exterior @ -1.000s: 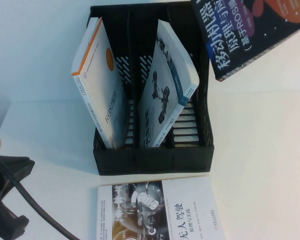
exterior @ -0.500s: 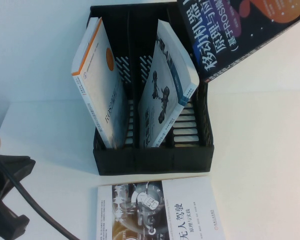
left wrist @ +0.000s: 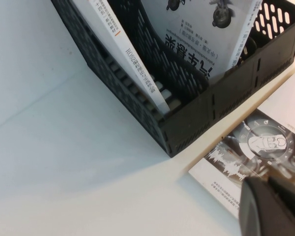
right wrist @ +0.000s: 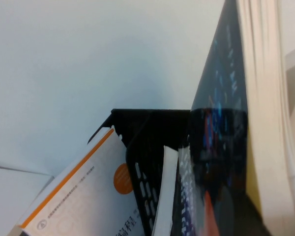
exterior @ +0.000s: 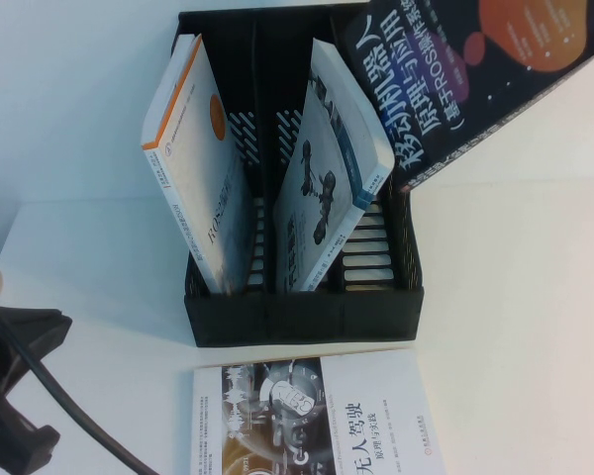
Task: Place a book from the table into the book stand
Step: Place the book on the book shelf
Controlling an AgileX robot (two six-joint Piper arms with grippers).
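The right claw is out of sight; the book (exterior: 475,69) hangs tilted in the air above the book stand's (exterior: 302,317) right rear corner, over its 3rd, empty compartment. The left claw (left wrist: 273,209) hovers well above the table near the stand's front corner, grip unclear. 2 white books (exterior: 193,163) lean inside; another (exterior: 317,416) lies on the surface (exterior: 515,327).

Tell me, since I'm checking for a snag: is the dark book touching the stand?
Cannot tell. In the high view the dark book overlaps the book stand's right rear corner, with no visible gap or contact.
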